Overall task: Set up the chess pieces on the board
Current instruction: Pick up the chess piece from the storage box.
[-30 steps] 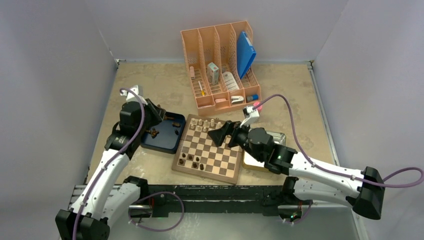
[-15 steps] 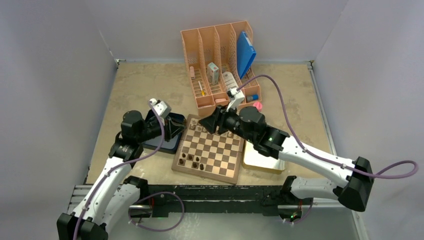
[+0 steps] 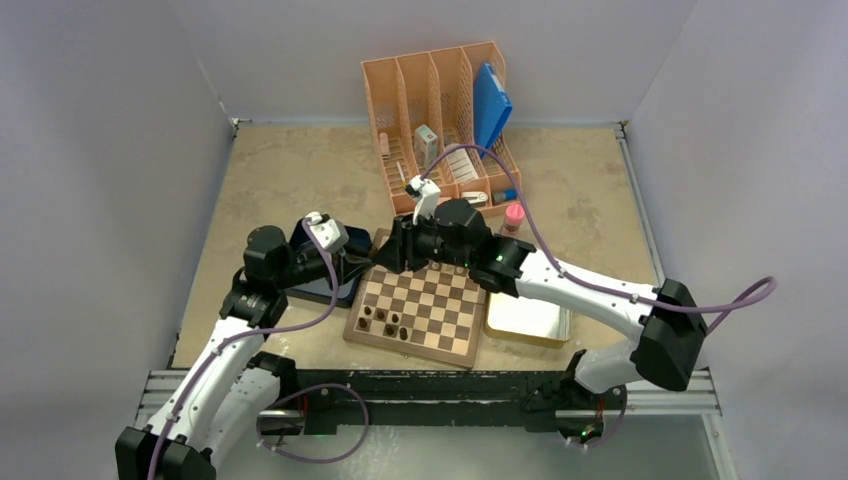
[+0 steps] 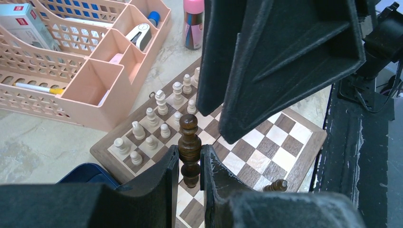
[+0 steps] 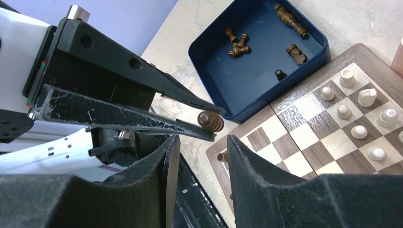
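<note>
Okay, left gripper (image 4: 190, 164) clamped on a dark chess piece (image 4: 189, 137), held upright over the left edge of the board (image 5: 363, 51), with the empty, partly open right gripper (image 5: 202, 142) hovering close above it, so left arm is nearer to place.

— Where are your dark pieces (image 3: 383, 317)?
— Some stand on the near left squares of your checked board (image 3: 408, 350). One tall piece (image 4: 189, 135) is upright, pinched in the left gripper (image 4: 190, 166). The loose pieces (image 5: 238, 43) lie in the blue tray (image 5: 256, 80).
</note>
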